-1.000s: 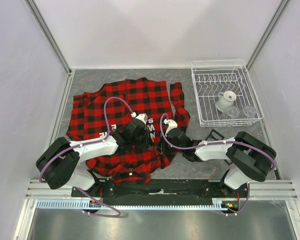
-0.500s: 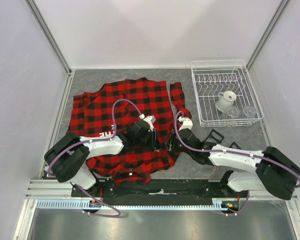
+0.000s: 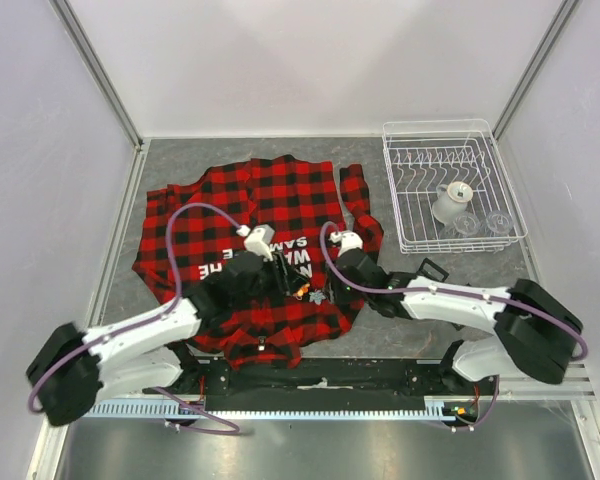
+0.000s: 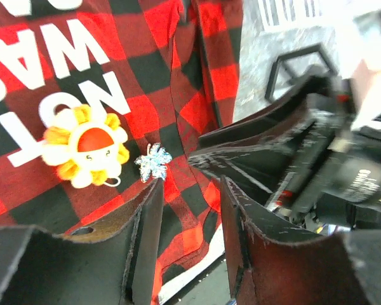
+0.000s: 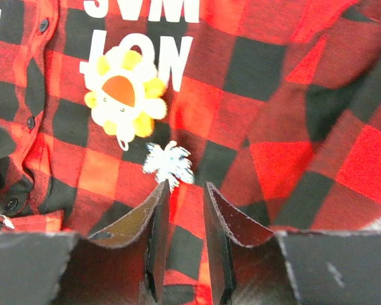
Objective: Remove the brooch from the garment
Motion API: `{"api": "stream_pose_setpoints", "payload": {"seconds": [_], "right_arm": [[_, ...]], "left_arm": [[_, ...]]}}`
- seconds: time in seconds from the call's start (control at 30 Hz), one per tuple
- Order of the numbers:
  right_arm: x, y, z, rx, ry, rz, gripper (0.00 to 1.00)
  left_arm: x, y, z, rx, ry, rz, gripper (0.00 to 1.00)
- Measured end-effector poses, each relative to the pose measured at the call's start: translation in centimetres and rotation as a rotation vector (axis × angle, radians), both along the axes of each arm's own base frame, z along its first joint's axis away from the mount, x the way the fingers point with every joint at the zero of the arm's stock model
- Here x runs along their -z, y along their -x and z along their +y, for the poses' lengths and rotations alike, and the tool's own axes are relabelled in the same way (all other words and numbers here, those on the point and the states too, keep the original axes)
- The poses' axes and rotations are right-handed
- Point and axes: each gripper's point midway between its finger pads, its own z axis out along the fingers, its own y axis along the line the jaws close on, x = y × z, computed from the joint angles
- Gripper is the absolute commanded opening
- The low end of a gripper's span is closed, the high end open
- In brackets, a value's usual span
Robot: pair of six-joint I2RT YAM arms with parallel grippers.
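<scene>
Garment [image 3: 270,195] lies spread flat on the grey table [image 3: 180,160], plaid side up, and fills the left and middle of the surface; its white block lettering reads across the near-middle panel. Brooch [image 4: 86,146] is pinned to the garment just beside the letters "NOT": white and yellow petals, red-orange centre with a small face. It lies flat on the cloth and no finger touches it. A small silvery snowflake pin [image 4: 153,162] sits on the cloth just right of the brooch, apart from it. Left gripper [image 4: 190,184] hovers low over the shirt to the left of both pins; its jaws are released, with a clear gap and nothing but plaid showing between them. Right gripper [image 5: 185,187] comes in from the right, also low over the cloth; its jaws stand narrowly apart and grasp nothing. In the right wrist view one fingertip [image 5: 162,189] sits right at the edge of the snowflake pin; I cannot tell whether they touch. From the top view the brooch lies between the two grippers. A wire dish rack [image 3: 430,160] stands at the far right of the table, well apart from the shirt, and holds a white lidded jug [image 3: 450,200].
</scene>
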Motion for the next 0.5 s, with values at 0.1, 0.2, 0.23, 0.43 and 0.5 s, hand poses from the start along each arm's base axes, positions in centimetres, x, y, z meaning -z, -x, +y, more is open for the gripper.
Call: {"api": "stream_pose_setpoints", "payload": {"seconds": [0.1,0.2,0.23,0.43,0.5], "right_arm": [[0.3,-0.2,1.8,-0.042,0.031,0.005,0.37],[1.0,-0.5,3.6,-0.063,0.086,0.007,0.40],[1.3,-0.5,4.2,-0.068,0.105,0.008,0.40],[3.1,-0.4,5.1,-0.058,0.224,-0.004,0.51],[3.2,-0.4,5.2,-0.051,0.247,-0.016,0.52]], "left_arm": [[-2.3,0.2,2.2,-0.073,0.044,-0.077,0.50],[-2.4,0.7,4.1,-0.119,0.040,-0.100,0.51],[-2.1,0.8,4.7,-0.132,0.031,-0.102,0.51],[-1.1,1.3,6.2,-0.159,-0.001,-0.097,0.54],[-0.9,1.5,6.3,-0.158,0.000,-0.097,0.54]]}}
